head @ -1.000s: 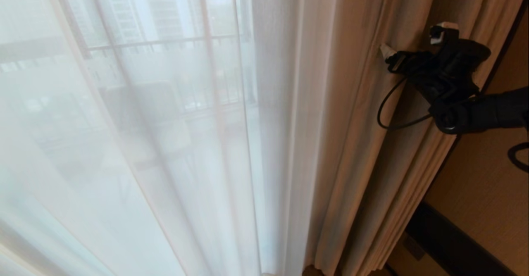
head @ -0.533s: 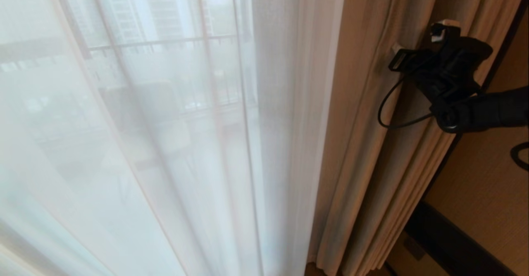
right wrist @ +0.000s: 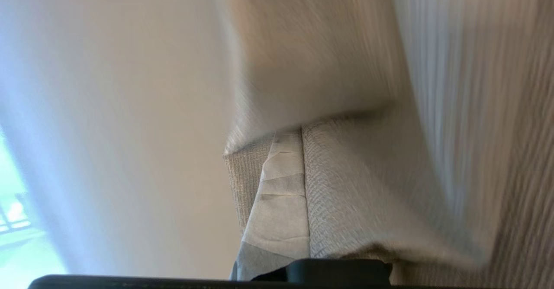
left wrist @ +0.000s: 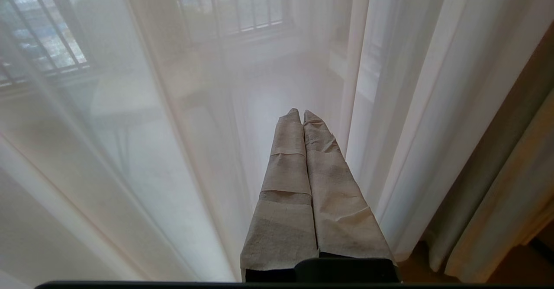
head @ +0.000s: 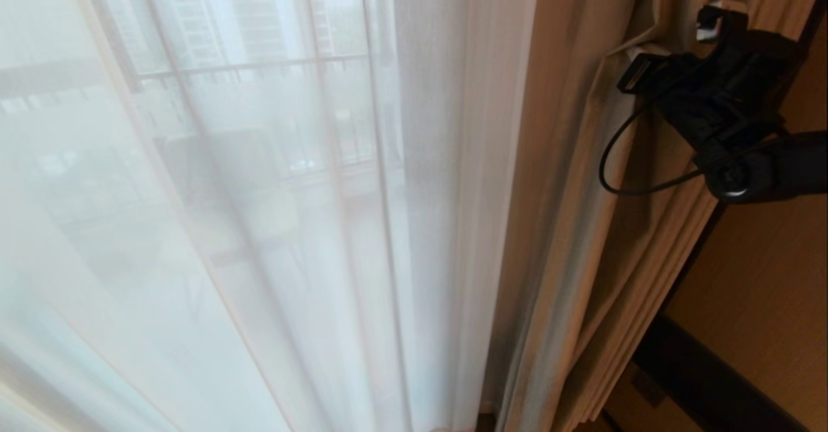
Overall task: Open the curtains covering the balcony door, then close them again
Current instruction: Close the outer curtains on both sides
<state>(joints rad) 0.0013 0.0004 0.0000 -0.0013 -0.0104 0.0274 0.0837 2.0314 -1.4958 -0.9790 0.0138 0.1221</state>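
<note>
The curtains hang in two layers: white see-through sheers (head: pixel 272 225) fill the left and middle of the head view, and the thick beige drape (head: pixel 569 225) is bunched in pleats at the right. My right gripper (head: pixel 647 63), high at the right, is shut on a fold of the drape's edge. In the right wrist view the woven cloth (right wrist: pixel 355 185) lies pinched against a taped finger (right wrist: pixel 281 202). My left gripper (left wrist: pixel 301 115) is shut on nothing, low in front of the sheers (left wrist: pixel 130 172). The balcony door (head: pixel 107 44) shows only dimly behind the sheers.
A wood-toned wall (head: pixel 776 277) with a dark baseboard (head: pixel 705 380) stands just right of the drape. A black cable (head: pixel 611 173) loops off the right wrist. Through the sheers I make out a balcony railing (head: pixel 259 66) and a chair shape (head: pixel 220 167).
My right gripper has shut on the drape's fold and moved up and to the right with it. The drape's edge has not yet bared more of the sheers.
</note>
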